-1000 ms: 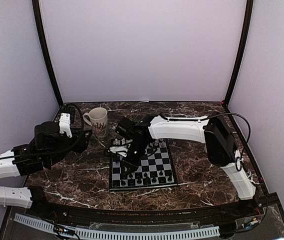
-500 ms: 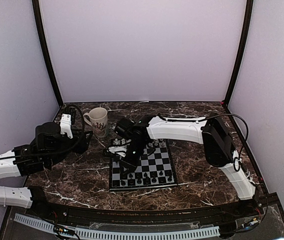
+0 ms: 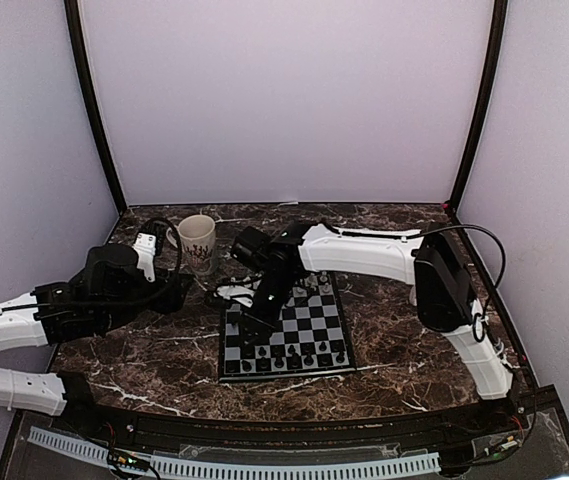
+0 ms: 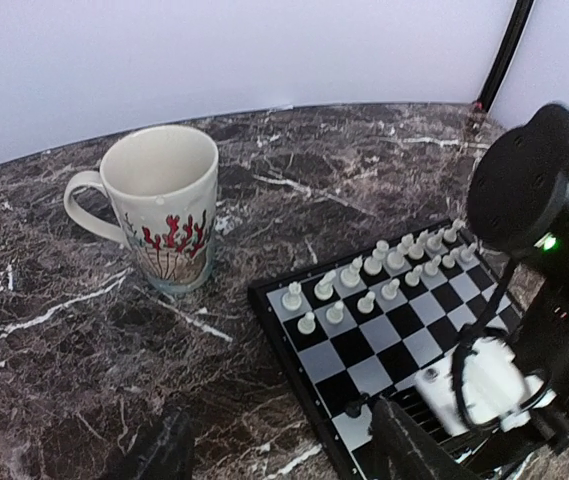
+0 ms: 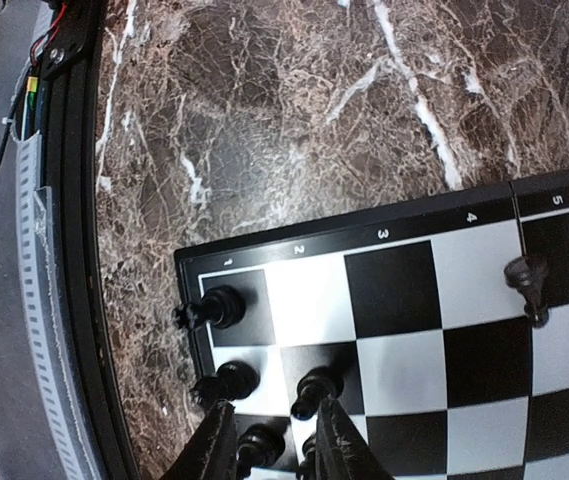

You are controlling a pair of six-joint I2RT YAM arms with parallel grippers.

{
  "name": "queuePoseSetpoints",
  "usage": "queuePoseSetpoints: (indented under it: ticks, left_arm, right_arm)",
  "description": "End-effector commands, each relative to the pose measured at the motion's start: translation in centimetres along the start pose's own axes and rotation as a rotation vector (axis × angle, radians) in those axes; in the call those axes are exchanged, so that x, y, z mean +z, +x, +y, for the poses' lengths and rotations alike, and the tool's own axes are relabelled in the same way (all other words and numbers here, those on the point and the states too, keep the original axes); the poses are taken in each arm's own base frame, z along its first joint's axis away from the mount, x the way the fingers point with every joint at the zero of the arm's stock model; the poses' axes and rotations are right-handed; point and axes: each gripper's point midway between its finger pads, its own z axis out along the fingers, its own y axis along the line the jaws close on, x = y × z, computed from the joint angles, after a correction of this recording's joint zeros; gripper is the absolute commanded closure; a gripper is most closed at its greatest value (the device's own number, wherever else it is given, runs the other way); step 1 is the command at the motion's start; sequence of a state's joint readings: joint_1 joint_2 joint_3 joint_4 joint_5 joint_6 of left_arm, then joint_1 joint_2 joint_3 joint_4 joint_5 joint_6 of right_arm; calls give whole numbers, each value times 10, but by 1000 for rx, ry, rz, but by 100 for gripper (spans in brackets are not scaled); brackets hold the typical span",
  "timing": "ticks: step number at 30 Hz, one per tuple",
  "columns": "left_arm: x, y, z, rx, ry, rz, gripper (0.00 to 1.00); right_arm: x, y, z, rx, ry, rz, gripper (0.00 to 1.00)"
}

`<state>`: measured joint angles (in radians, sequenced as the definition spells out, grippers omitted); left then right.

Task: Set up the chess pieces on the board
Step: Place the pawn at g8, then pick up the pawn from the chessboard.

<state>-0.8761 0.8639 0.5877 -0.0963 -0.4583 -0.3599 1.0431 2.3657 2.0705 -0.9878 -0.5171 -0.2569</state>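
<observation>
The board [image 3: 336, 322] lies mid-table, with white chess pieces [image 3: 311, 291] on its far rows and black ones [image 3: 294, 359] on its near rows. My right gripper [image 3: 247, 328] hangs low over the board's near-left corner. Its fingers [image 5: 214, 448] stand slightly apart around a black piece [image 5: 261, 441] that stands on its square, with a gap on one side. Other black pieces [image 5: 216, 306] stand beside it, and one lone black piece [image 5: 527, 276] sits further up the board [image 5: 309, 250]. My left gripper [image 4: 284, 455] is open and empty over the tabletop by the board's left edge [image 4: 294, 345].
A cream mug [image 3: 197, 243] with a red pattern stands upright on the marble table, left of the board's far corner; it also shows as the mug [image 4: 164, 200] in the left wrist view. The right arm [image 3: 364, 255] reaches across the board's far side. White walls enclose the table.
My right gripper's fingers have parted and let go of the black piece at the near-left corner. My left arm has moved right, closer to the board, and opened a little wider.
</observation>
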Motion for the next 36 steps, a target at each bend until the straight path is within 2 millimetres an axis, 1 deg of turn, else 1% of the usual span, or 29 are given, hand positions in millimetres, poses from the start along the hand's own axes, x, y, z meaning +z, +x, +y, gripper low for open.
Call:
queuePoseSetpoints:
  ticks: [1, 2, 4, 6, 7, 8, 9, 13, 15, 17, 19, 24, 29, 36]
  left_arm:
    - [0, 6, -2, 44, 12, 128, 37]
    - [1, 9, -5, 66, 28, 157, 37]
    - [4, 16, -12, 104, 73, 218, 37]
    - [9, 28, -15, 136, 112, 303, 37]
    - [11, 34, -21, 149, 147, 349, 39]
    - [15, 39, -22, 165, 152, 387, 40]
    - [19, 45, -24, 181, 155, 427, 41]
    - [29, 53, -38, 239, 240, 490, 44]
    - [34, 58, -47, 266, 303, 522, 44]
    - [41, 65, -51, 295, 328, 570, 45]
    - [47, 70, -57, 329, 359, 611, 45]
    - [64, 87, -61, 406, 386, 690, 45]
    - [76, 99, -67, 471, 437, 736, 45]
    - [93, 121, -65, 546, 453, 792, 53]
  right_arm:
    - [-59, -5, 9, -30, 6, -90, 72]
    - [-69, -3, 5, -27, 12, -108, 72]
    - [-83, 13, -4, -3, 12, -128, 73]
    - [-100, 29, -11, 10, 15, -173, 74]
    - [-106, 39, -14, 17, 18, -193, 74]
    - [-119, 44, -14, 10, 29, -226, 74]
    - [-125, 52, -16, 11, 32, -247, 74]
    - [-144, 86, -21, 9, 24, -326, 74]
    - [-146, 102, -18, 6, -2, -376, 74]
    - [-146, 113, -11, 2, -41, -418, 73]
    - [-145, 118, -8, -15, -52, -411, 73]
    - [-147, 118, -6, -59, -66, -393, 75]
    - [-144, 123, -12, -65, -26, -368, 76]
    - [-142, 124, -14, -62, -21, -357, 77]
